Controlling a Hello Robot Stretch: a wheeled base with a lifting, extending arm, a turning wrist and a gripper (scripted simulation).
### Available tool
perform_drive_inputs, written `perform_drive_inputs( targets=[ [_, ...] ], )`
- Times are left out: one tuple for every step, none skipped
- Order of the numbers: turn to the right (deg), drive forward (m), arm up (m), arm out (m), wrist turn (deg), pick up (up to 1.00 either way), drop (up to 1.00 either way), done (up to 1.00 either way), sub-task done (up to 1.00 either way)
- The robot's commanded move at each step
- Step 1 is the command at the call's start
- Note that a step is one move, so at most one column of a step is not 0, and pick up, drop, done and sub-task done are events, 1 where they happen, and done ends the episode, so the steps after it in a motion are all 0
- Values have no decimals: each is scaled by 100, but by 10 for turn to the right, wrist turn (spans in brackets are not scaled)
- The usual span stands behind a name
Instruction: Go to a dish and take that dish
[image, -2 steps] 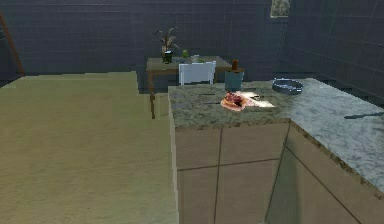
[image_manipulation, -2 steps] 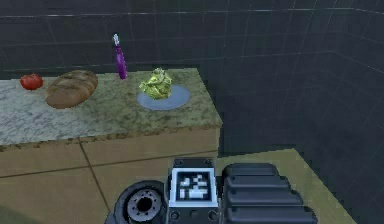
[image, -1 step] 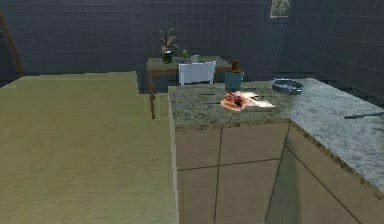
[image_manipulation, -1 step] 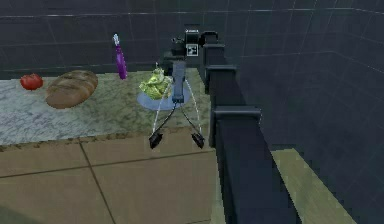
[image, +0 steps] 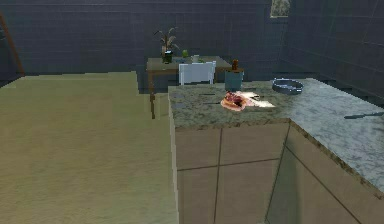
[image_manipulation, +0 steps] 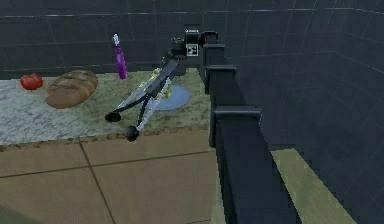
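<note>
A pale blue flat round dish (image_manipulation: 181, 98) lies on the speckled stone countertop (image_manipulation: 60, 125) in the arm side view. The dark arm (image_manipulation: 240, 150) rises from the bottom edge, and the gripper (image_manipulation: 123, 126) slants down to the left across the dish, its thin fingers (image_manipulation: 140, 110) over the counter. I cannot tell whether it holds anything or touches the dish. In the forward view, a dark blue shallow dish (image: 287, 86) sits on the far part of a stone counter (image: 320, 120), and an orange plate with pinkish food (image: 236, 101) lies nearer.
A brown loaf (image_manipulation: 70, 88), a red tomato (image_manipulation: 31, 81) and a purple bottle (image_manipulation: 119, 58) stand left of the gripper. Ahead are a teal pot (image: 234, 76), a knife (image: 362, 115), a white chair (image: 197, 72) and a wooden table (image: 165, 65) with a plant. Open floor (image: 80, 150) lies left.
</note>
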Motion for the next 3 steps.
perform_drive_inputs(
  targets=[
    [0,0,0,0,450,0,0,0,0],
    [0,0,0,0,450,0,0,0,0],
    [0,0,0,0,180,0,0,0,0]
  ],
)
